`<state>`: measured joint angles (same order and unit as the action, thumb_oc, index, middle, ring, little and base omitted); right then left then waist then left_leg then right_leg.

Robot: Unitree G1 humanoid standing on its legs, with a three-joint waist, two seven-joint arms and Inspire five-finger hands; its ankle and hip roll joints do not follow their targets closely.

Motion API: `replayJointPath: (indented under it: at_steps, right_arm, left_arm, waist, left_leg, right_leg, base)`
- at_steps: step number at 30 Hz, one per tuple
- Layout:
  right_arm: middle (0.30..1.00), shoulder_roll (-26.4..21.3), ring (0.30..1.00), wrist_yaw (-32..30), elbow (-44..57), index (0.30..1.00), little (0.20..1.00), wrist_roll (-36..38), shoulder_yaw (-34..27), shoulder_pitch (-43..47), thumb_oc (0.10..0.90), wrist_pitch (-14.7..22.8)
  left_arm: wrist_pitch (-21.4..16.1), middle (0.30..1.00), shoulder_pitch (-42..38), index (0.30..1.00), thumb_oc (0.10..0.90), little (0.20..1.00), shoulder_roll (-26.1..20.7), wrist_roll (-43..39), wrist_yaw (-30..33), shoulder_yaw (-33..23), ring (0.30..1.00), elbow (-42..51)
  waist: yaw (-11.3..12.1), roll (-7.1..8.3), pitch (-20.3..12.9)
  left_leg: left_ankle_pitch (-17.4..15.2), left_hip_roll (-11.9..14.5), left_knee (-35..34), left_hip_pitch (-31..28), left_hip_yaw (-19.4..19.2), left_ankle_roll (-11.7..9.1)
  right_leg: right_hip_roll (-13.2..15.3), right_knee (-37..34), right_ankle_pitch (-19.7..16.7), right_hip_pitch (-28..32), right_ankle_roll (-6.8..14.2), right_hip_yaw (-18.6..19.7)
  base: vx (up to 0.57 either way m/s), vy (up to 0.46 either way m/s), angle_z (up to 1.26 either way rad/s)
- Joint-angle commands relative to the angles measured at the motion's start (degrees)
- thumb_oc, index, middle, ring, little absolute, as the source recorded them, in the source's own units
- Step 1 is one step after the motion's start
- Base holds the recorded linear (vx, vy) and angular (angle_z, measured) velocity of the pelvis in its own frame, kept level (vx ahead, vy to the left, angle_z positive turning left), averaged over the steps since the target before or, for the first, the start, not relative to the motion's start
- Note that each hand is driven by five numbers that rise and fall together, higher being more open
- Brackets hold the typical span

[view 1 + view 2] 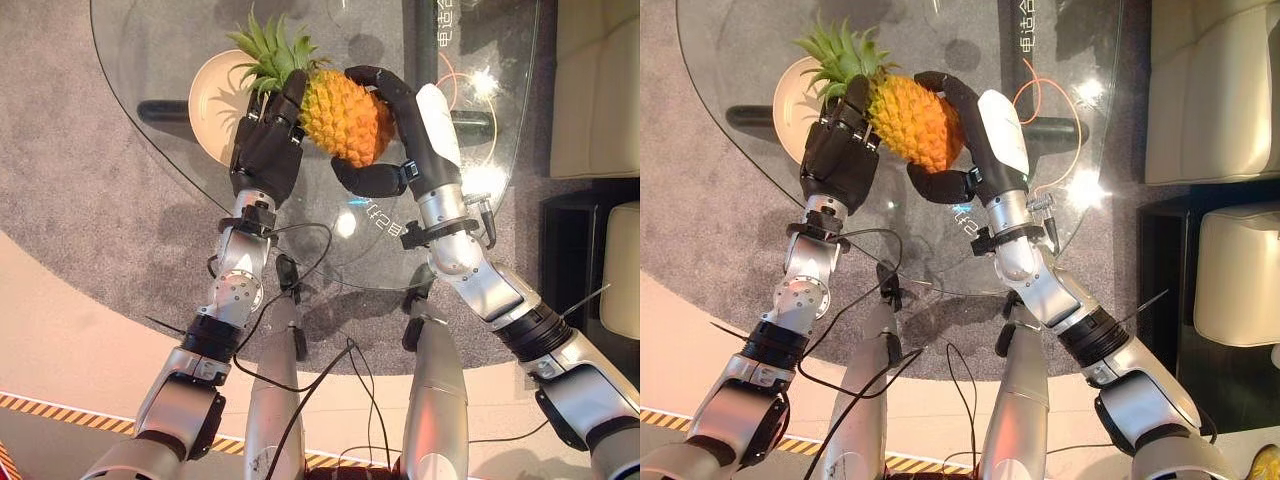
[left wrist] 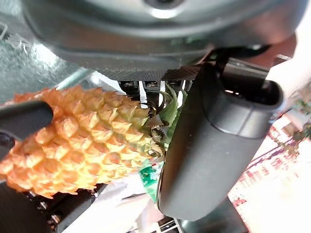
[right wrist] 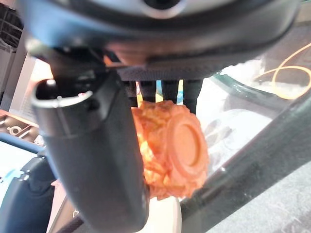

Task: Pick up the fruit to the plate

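Observation:
An orange pineapple [image 1: 345,115] with a green leafy crown [image 1: 268,52] is held up over the glass table [image 1: 480,130], lying on its side between both hands. My left hand [image 1: 266,150] is open at the leafy end, fingers nearly straight. My right hand [image 1: 385,130] is curled round the blunt end [image 3: 182,145], fingers over the top and thumb underneath. A cream plate [image 1: 208,105] sits on the glass just beyond my left hand, partly hidden by the crown.
The round glass table's near edge [image 1: 330,285] curves in front of me, with dark legs [image 1: 165,112] and an orange cable [image 1: 445,75] seen through it. Cream seats [image 1: 598,90] and a dark stand [image 1: 575,250] are on the right. Grey carpet [image 1: 80,180] lies around.

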<state>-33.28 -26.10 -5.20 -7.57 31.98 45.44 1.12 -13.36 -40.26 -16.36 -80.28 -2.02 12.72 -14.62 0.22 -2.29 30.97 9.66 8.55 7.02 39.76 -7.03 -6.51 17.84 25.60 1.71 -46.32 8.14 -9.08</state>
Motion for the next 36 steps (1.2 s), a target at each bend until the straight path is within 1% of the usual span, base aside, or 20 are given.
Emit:
replayJointPath:
  at_steps: [1,8,14,15,16,17,18,20,29,36]
  right_arm:
    - [0.3,-1.39,0.3,-0.03,9.85,0.3,0.2,-5.41,1.56,8.16,0.1,8.03]
    - [0.3,-2.76,0.3,0.31,10.15,0.3,0.2,-8.17,3.13,9.98,0.1,9.12]
    - [0.3,-3.9,0.3,1.26,10.65,0.3,0.2,-9.04,4.11,10.72,0.1,10.47]
    - [0.3,-3.97,0.3,1.42,10.73,0.3,0.2,-9.04,4.29,10.92,0.1,10.46]
    - [0.3,-4.07,0.3,1.55,10.69,0.3,0.2,-9.12,4.47,11.08,0.1,10.63]
    - [0.3,-4.12,0.3,1.6,10.6,0.3,0.2,-9.16,4.52,11.1,0.1,10.82]
    - [0.3,-4.28,0.3,1.73,10.61,0.3,0.2,-8.96,4.58,11.21,0.1,10.96]
    - [0.3,-4.56,0.3,1.37,10.55,0.3,0.2,-8.81,4.77,11.24,0.1,11.17]
    - [0.3,-4.69,0.3,0.7,9.88,0.3,0.2,-8.18,4.28,11.25,0.1,11.64]
    - [0.3,-4.17,0.3,0.37,9.37,0.3,0.2,-8.42,3.89,11.07,0.1,11.37]
  left_arm:
    - [-4.68,0.9,-4.55,0.9,0.8,0.9,-0.4,0.17,-2.28,-0.99,0.9,10.48]
    - [-7.95,0.9,-4.41,0.9,0.8,0.9,-0.02,-0.52,-0.67,-1.44,0.9,11.03]
    - [-8.56,0.9,-4.01,0.9,0.8,0.9,-0.12,-0.6,-0.59,-1.45,0.9,12.11]
    - [-9.11,0.825,-4.09,0.825,0.712,0.812,-0.1,-0.46,-0.76,-1.4,0.825,12.07]
    - [-9.78,0.512,-4.21,0.512,0.347,0.447,-0.08,0.0,-0.33,-1.35,0.512,12.27]
    - [-10.05,0.399,-4.26,0.399,0.215,0.315,-0.04,0.09,-0.18,-1.35,0.399,12.38]
    - [-10.66,0.3,-4.32,0.3,0.1,0.2,-0.06,0.23,-0.49,-1.24,0.3,12.21]
    - [-10.92,0.3,-4.25,0.3,0.1,0.2,-0.12,0.91,-0.08,-1.28,0.3,12.43]
    - [-14.7,0.3,-4.69,0.3,0.1,0.2,-0.44,3.78,0.56,-1.89,0.3,12.29]
    - [-16.13,0.3,-4.92,0.3,0.1,0.2,-0.31,5.73,1.72,-2.51,0.3,12.72]
  waist:
    - [0.71,0.1,-1.17]
    - [0.95,0.21,-1.17]
    - [1.16,0.28,-1.17]
    - [1.17,0.28,-1.17]
    - [1.19,0.31,-1.17]
    - [1.2,0.32,-1.17]
    - [1.17,0.36,-1.17]
    - [1.18,0.43,-1.17]
    - [1.1,0.58,-1.17]
    - [1.22,0.59,-1.17]
  left_leg:
    - [-4.47,1.33,5.48,1.39,2.72,-1.78]
    - [-4.51,1.25,5.66,1.62,2.98,-1.74]
    - [-4.52,1.19,5.79,2.06,3.24,-1.75]
    - [-4.52,1.16,5.79,2.07,3.25,-1.76]
    - [-4.56,1.17,5.77,1.98,3.26,-1.78]
    - [-4.57,1.17,5.75,1.92,3.25,-1.77]
    - [-4.6,1.14,5.85,1.91,3.27,-1.79]
    - [-4.6,1.07,5.83,1.92,3.41,-1.79]
    - [-4.59,1.12,5.98,2.31,3.49,-1.83]
    - [-4.65,0.98,6.12,2.45,3.63,-1.83]
  right_leg:
    - [1.92,-11.0,-7.23,4.41,3.1,-1.84]
    - [1.9,-11.0,-7.22,4.43,3.15,-2.11]
    - [1.93,-10.85,-7.24,4.08,3.23,-2.29]
    - [1.93,-10.9,-7.24,4.11,3.24,-2.28]
    - [1.96,-10.99,-7.23,4.27,3.25,-2.33]
    - [1.97,-11.03,-7.22,4.34,3.24,-2.35]
    - [1.98,-10.97,-7.2,4.37,3.27,-2.37]
    - [1.9,-11.01,-7.23,4.37,3.25,-2.32]
    - [1.79,-11.02,-7.27,4.07,3.26,-2.22]
    - [1.74,-10.88,-7.2,3.92,3.2,-2.17]
  base:
    - [0.0,0.0,0.0]
    - [0.0,0.0,0.0]
    - [0.0,0.0,0.0]
    - [0.0,0.0,0.0]
    - [0.0,0.0,0.0]
    - [0.0,0.0,0.0]
    - [0.0,0.0,0.0]
    - [0.0,0.0,0.0]
    - [0.0,0.0,0.0]
    - [0.0,0.0,0.0]
